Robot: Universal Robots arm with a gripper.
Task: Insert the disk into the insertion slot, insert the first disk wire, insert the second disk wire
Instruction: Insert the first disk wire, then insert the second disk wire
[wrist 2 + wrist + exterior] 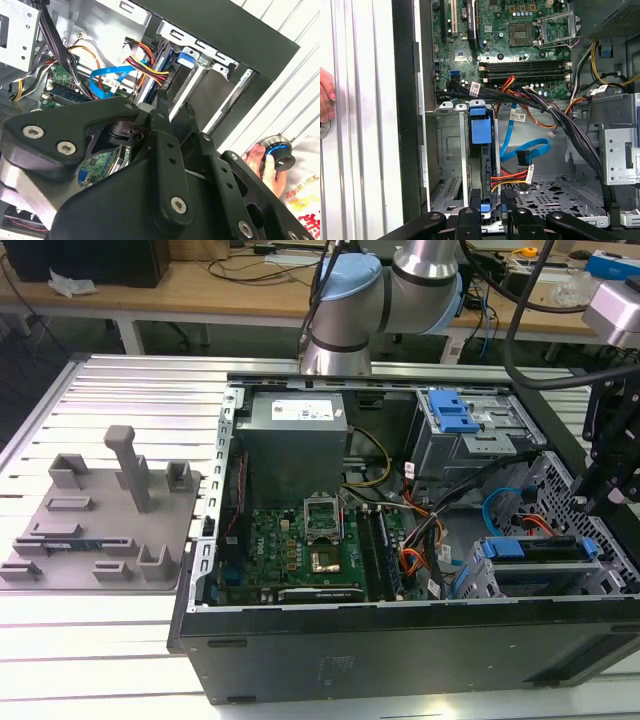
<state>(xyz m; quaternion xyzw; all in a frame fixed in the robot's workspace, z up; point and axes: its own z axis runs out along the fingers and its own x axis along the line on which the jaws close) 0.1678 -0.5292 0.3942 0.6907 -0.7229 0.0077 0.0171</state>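
Gripper [492,200], part open; just ahead lies the first disk wire [509,178], presumably light and limp, best grasped at its plug.

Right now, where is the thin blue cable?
At the exterior view's right, the blue cable loops between the grey bay and the disk; in the first wrist view its plug sits beside the orange-red wires.

The disk [481,131] stands in the insertion slot [451,150], the first disk wire [512,177] reaching its edge. The second disk wire [532,149] ends just beside, apart. A hand [326,97] lies over the surface [365,150].
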